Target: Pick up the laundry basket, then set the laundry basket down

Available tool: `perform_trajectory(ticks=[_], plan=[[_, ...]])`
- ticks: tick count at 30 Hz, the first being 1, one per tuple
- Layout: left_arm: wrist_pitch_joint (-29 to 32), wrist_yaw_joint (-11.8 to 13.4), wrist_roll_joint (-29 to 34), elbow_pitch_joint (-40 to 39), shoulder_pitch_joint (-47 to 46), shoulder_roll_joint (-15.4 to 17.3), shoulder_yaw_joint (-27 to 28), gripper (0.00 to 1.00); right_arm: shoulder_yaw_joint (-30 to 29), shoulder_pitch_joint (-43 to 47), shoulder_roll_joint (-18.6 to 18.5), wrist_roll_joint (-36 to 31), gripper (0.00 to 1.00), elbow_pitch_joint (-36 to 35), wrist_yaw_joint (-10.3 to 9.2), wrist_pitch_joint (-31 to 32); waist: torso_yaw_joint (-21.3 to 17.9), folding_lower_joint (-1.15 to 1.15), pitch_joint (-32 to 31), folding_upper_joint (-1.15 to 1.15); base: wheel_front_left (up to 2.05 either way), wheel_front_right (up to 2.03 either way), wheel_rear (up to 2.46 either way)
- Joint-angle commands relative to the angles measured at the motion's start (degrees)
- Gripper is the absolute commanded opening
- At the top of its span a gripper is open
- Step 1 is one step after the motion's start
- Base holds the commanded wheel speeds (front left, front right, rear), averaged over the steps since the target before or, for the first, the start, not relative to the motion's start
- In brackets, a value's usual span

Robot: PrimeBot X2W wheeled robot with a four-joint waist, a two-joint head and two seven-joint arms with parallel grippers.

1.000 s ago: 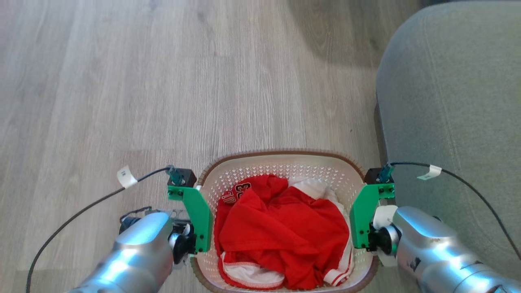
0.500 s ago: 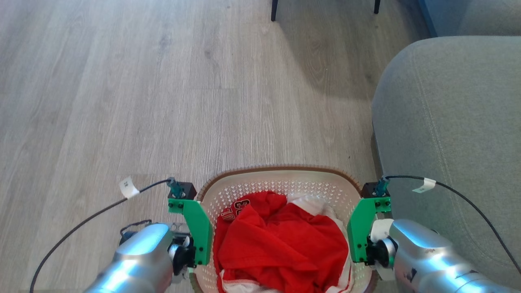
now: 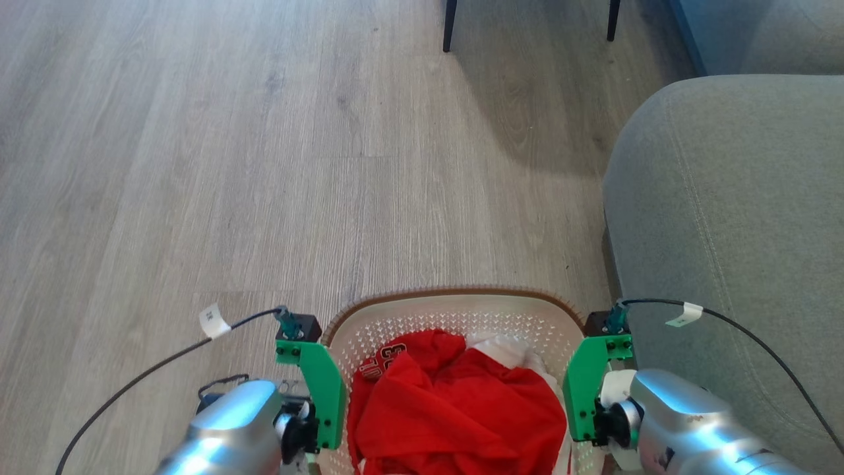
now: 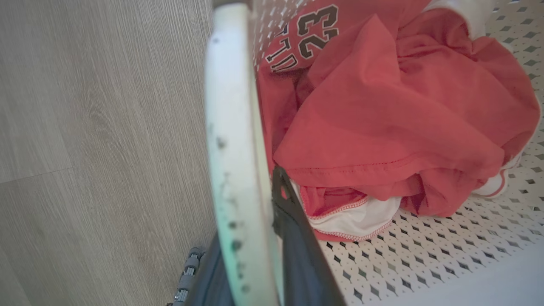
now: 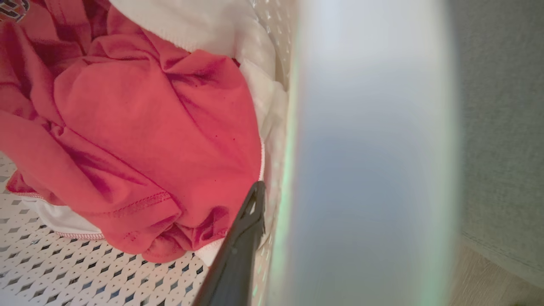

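Observation:
The white perforated laundry basket [image 3: 455, 295] with its brown rim is at the bottom centre of the head view, with a red jersey [image 3: 455, 402] and white cloth inside. My left gripper [image 3: 323, 402] is at its left side. In the left wrist view the two dark fingers [image 4: 293, 238] are closed on either side of the white handle [image 4: 231, 127]. My right gripper [image 3: 583, 396] is at the basket's right side. There, one dark finger [image 5: 244, 238] lies inside the wall against the blurred white handle [image 5: 369, 148]; the other finger is hidden behind it.
A grey sofa [image 3: 725, 231] stands close along the right, next to my right arm. Dark chair legs [image 3: 450, 26] stand at the far top. Pale wood floor [image 3: 231, 165] stretches ahead and to the left. Black cables trail from both wrists.
The whole head picture has shifted: chair legs have come into view at the top, and the basket and both grippers sit lower in the picture. Both grips on the handles look unchanged.

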Motion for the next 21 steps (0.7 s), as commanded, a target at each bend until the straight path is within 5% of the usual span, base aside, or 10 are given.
perform_trajectory(ticks=[1,21], plan=[[-0.25,-0.94,1.06,-1.81,-2.36,-0.34,0.37,0.0,0.8,-1.01,2.1,0.25,0.0,-2.12,0.99,-0.89,-0.02,0.01,-0.13,0.0,0.0,0.0,0.0],[-0.6,-0.94,1.13,-1.96,-2.31,-0.34,0.35,0.0,3.02,-1.23,2.11,2.34,0.0,-1.55,0.99,-1.51,-0.26,0.01,-0.28,0.0,0.0,0.0,0.0]])
